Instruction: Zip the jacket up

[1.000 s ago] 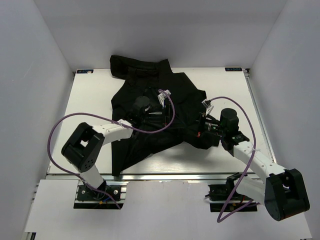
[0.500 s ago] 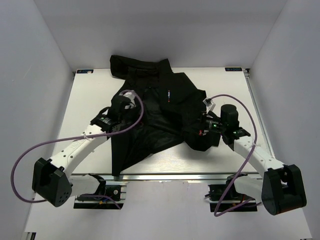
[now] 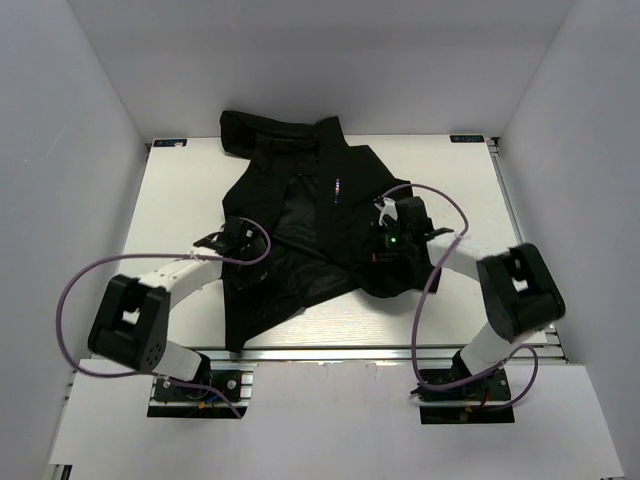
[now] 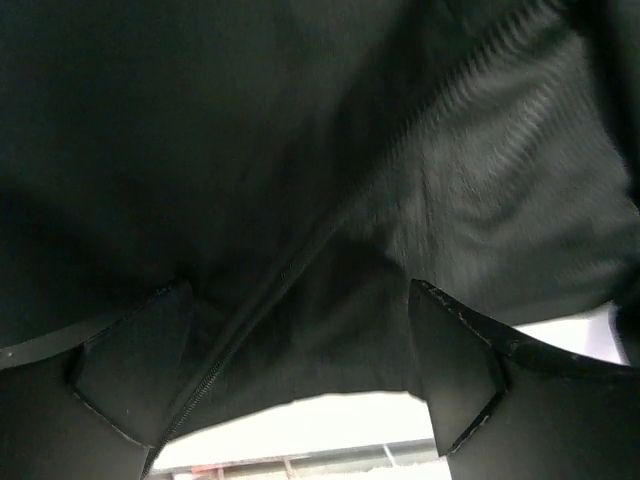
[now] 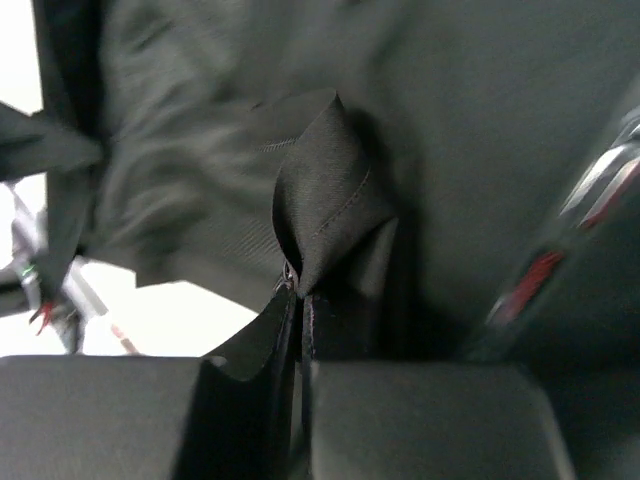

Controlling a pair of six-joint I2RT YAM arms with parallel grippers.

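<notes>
Lying spread across the table [image 3: 175,195], the jacket [image 3: 300,235] has its collar at the far edge. At its left side the left gripper [image 3: 238,240] hangs low over the cloth, fingers [image 4: 130,370] parted and holding nothing, with the zipper [image 4: 250,320] running through the gap between them. On the jacket's right side the right gripper [image 5: 300,305] has its fingers pressed together, pinching a raised fold [image 5: 325,205] of fabric.

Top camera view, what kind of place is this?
Probably a robotics lab test cell: white table boxed by plain white walls, with left arm and right arm over a black jacket.
</notes>
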